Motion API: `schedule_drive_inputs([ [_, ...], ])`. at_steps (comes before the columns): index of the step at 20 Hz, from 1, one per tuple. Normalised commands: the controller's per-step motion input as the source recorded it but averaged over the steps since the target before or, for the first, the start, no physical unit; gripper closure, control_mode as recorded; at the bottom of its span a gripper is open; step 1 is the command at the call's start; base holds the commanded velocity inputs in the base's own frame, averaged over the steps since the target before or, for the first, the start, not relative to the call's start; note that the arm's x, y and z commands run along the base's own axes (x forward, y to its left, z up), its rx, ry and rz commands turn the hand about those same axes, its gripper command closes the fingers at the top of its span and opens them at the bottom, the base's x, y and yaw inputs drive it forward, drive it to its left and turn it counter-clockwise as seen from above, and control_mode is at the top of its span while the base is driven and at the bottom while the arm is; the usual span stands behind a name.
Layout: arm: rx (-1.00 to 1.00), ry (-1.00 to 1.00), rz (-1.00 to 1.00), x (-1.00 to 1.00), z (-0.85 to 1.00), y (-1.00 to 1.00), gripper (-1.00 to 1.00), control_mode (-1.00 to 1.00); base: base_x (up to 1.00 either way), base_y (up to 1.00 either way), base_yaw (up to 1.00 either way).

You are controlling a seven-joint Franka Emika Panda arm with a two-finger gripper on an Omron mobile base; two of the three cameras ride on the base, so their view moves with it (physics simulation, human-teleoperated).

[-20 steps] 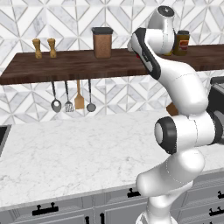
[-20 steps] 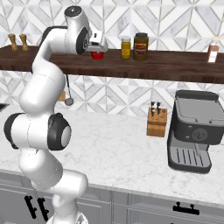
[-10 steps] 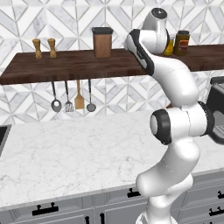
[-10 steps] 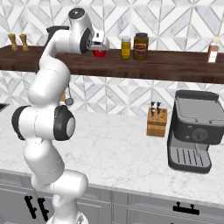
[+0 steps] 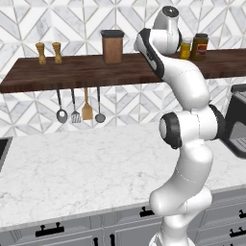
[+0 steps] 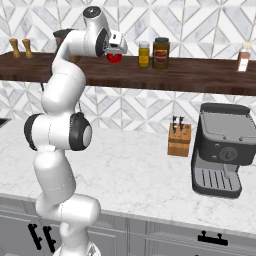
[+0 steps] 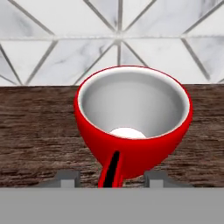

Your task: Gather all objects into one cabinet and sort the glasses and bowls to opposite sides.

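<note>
The red mug (image 7: 131,118) with a white inside sits low on the dark wooden shelf (image 7: 35,131), its handle turned toward the hand camera. My gripper (image 7: 111,179) is open, with one fingertip (image 7: 68,177) to each side of the mug's base and the handle in the gap between them. In the right base view the gripper (image 6: 116,49) hangs just over the mug (image 6: 115,57) at the shelf's (image 6: 200,77) back part. The tumbler, the black bowl and the wall cabinet are out of view.
Two spice jars (image 6: 152,52) stand right of the mug, and a small bottle (image 6: 243,56) further right. A brown canister (image 5: 112,46) and two shakers (image 5: 48,53) stand on the shelf's left. Utensils (image 5: 79,108) hang below. A knife block (image 6: 179,140) and coffee machine (image 6: 222,150) stand on the counter.
The hand has edged a little forward over the shelf and the arm's upper links have swung round. The mug stays under the hand.
</note>
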Motion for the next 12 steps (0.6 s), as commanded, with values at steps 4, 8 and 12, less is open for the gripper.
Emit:
schedule_drive_inputs([
  [4, 0.00, 0.00, 0.00, 0.08, -0.17, -0.02, 1.00, -1.00, 0.00, 0.00, 0.00],
  [8, 0.00, 0.00, 0.00, 0.00, -0.21, 0.00, 1.00, -1.00, 0.00, 0.00, 0.00],
  [12, 0.00, -0.01, 0.00, -0.01, -0.11, 0.00, 1.00, -1.00, 0.00, 0.00, 0.00],
])
